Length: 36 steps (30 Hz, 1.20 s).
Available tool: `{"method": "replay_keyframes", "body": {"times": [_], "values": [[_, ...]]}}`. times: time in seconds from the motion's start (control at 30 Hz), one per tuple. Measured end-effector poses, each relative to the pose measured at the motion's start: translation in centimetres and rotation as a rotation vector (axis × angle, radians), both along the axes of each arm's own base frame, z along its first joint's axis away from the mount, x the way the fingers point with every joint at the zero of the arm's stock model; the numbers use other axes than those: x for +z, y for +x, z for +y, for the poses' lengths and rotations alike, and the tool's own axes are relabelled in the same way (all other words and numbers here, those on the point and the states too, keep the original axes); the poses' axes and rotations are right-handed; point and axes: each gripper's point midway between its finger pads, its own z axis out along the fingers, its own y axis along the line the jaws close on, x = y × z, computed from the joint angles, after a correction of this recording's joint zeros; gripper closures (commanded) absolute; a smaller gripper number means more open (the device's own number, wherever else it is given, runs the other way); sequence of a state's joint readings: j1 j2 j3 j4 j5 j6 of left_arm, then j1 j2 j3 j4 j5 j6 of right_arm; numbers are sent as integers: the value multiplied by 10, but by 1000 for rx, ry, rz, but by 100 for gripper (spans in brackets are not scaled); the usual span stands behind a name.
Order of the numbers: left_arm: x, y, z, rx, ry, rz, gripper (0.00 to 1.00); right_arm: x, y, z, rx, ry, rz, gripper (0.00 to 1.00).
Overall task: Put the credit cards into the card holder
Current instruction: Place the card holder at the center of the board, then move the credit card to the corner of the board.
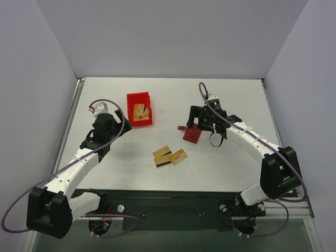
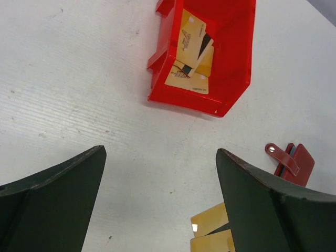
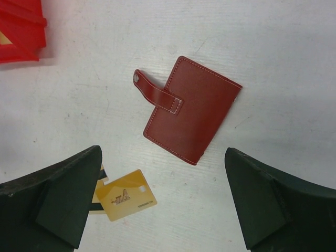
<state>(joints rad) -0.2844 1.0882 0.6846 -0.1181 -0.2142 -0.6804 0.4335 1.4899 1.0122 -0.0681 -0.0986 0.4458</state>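
**both grippers spread wide, wallet shut, cards out in the open**

dark fingers (image 3: pixel 58 199) fill the bottom of the right wrist view, set far apart with nothing between them. the right gripper (image 3: pixel 161 151) hangs spread over the card holder (image 3: pixel 194 107), directly above it, not touching. the little dark red wallet lies flat and folded shut on the white table (image 2: pixel 79 79), outer side up. its snap tab (image 3: pixel 155 92) pokes out past one edge and looks unfastened. my read: the gripper is parked there because that wallet has to be opened before any card can go in.

over to the left gripper (image 2: pixel 161 149), which is just as wide and just as empty. it hovers over bare table, with the red bin (image 2: pixel 233 52) ahead of it and loose credit cards (image 1: pixel 169 156) showing beside its right finger. it looks placed to reach either supply.

now the count. one card holder and one bin. from above, three loose cards lie on the table near the wallet, toward the arm bases. two of them overlap, one showing a dark stripe, and a third gold one (image 3: pixel 126 197) lies just beside them, face up. the bin holds a jumbled, overlapping stack — at least three cards (image 2: pixel 191 52), one with a stripe — and i can't give an exact number.

so no card is in the holder yet — the job looks to be at its very start.
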Motion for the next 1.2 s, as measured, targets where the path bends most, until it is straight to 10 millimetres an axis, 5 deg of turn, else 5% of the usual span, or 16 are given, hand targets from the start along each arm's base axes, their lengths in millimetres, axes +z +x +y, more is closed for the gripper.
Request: {"method": "replay_keyframes", "body": {"times": [0.33, 0.57, 0.67, 0.87, 1.2], "values": [[-7, 1, 26, 141, 49, 84, 3, -2, 2, -6, 33, -97, -1, 3], [-7, -5, 34, 147, 98, 98, 7, -18, -2, 2, 62, -108, 70, 22], [-10, -8, 15, 68, 128, 107, 8, -28, -12, 14, 109, -118, 108, 29], [-26, -28, -55, -197, 204, 133, 9, -42, -40, 39, 220, -133, 164, 39], [-40, -37, -80, -291, 206, 166, 12, -74, -56, 47, 260, -156, 246, 45]]}}
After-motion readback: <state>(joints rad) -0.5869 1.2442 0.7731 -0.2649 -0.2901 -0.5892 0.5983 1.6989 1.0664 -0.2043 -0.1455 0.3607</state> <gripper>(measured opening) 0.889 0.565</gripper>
